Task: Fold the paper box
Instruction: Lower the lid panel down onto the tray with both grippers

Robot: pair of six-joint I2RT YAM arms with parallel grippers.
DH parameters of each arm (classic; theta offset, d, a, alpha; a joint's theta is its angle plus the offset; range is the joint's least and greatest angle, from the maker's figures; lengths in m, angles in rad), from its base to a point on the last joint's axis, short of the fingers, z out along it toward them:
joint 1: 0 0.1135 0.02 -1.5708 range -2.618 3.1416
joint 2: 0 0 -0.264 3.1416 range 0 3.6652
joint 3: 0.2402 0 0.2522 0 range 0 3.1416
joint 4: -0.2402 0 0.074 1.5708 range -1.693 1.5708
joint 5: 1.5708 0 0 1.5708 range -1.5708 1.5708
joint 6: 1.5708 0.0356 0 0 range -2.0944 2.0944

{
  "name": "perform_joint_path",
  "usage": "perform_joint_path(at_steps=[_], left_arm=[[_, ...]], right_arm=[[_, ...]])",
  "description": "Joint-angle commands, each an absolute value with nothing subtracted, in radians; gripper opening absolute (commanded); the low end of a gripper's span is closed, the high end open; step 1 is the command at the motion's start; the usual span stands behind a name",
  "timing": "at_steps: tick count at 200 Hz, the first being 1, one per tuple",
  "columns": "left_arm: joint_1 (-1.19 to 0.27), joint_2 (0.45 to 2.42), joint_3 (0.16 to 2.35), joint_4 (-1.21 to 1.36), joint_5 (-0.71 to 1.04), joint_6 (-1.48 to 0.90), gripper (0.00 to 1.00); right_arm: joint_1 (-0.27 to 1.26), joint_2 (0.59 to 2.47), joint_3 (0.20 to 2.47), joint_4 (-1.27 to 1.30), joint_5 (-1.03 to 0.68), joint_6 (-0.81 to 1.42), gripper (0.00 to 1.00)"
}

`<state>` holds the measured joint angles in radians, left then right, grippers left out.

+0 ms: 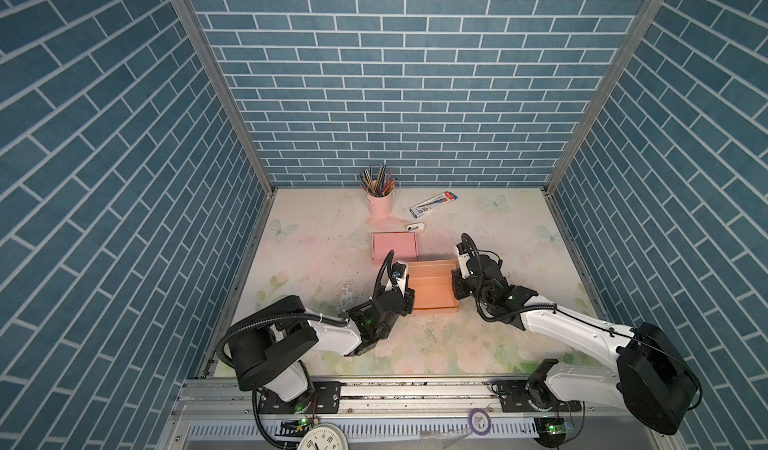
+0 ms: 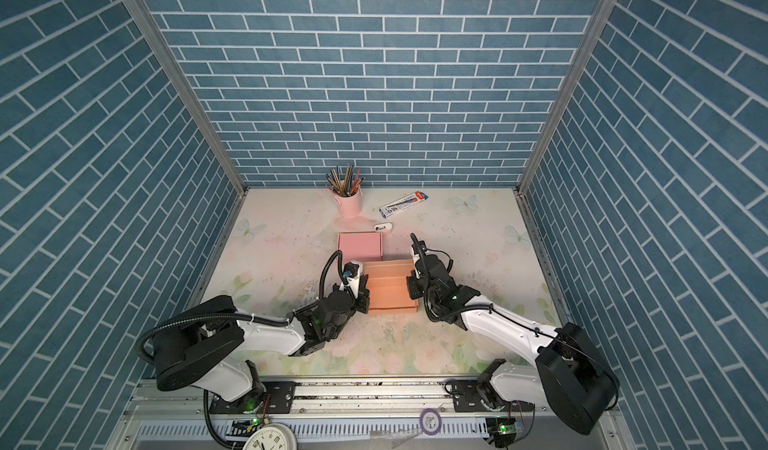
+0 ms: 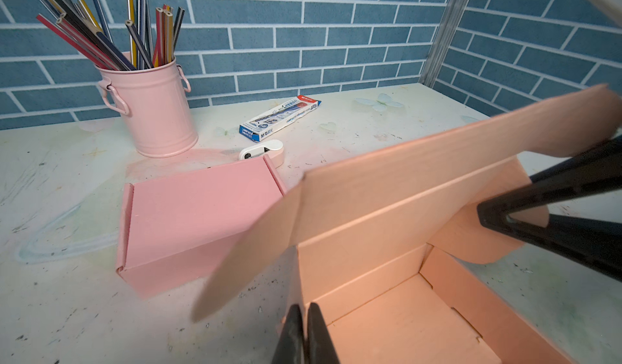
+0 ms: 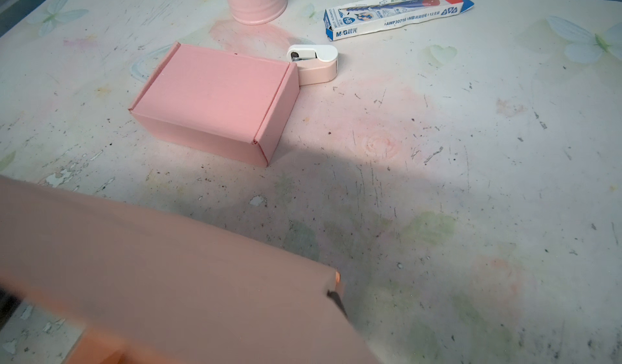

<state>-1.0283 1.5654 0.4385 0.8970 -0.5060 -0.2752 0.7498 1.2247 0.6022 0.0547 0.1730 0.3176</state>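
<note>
Blue brick-print walls close in a scuffed floral table (image 1: 316, 235). The pencil carton (image 4: 397, 10) reads "M&G" and "HB". Mid-table stands the orange paper box (image 1: 432, 290), its lid raised. Both arms reach in low. The left gripper (image 3: 305, 312) pinches a side wall. The right gripper (image 3: 484, 215), half hidden, nips a flap.

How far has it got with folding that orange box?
Done: the orange box has its tray walls standing. In hand: the left hand pinches one wall, the right hand a side flap, with the lid tilted up. Left: tuck flaps, close lid.
</note>
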Motion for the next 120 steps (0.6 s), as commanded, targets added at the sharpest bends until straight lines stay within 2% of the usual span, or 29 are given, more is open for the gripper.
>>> perform_joint_path(at_steps=[1,120], left_arm=[[-1.051,1.577,0.421,0.977,-0.508,-0.279,0.09],[-1.125,1.604,0.454,0.923,-0.647,-0.389,0.09]], right_arm=[[0.758,1.184,0.576,0.099,0.150,0.357,0.13],[0.761,1.111,0.476,0.146,0.087,0.405,0.12]])
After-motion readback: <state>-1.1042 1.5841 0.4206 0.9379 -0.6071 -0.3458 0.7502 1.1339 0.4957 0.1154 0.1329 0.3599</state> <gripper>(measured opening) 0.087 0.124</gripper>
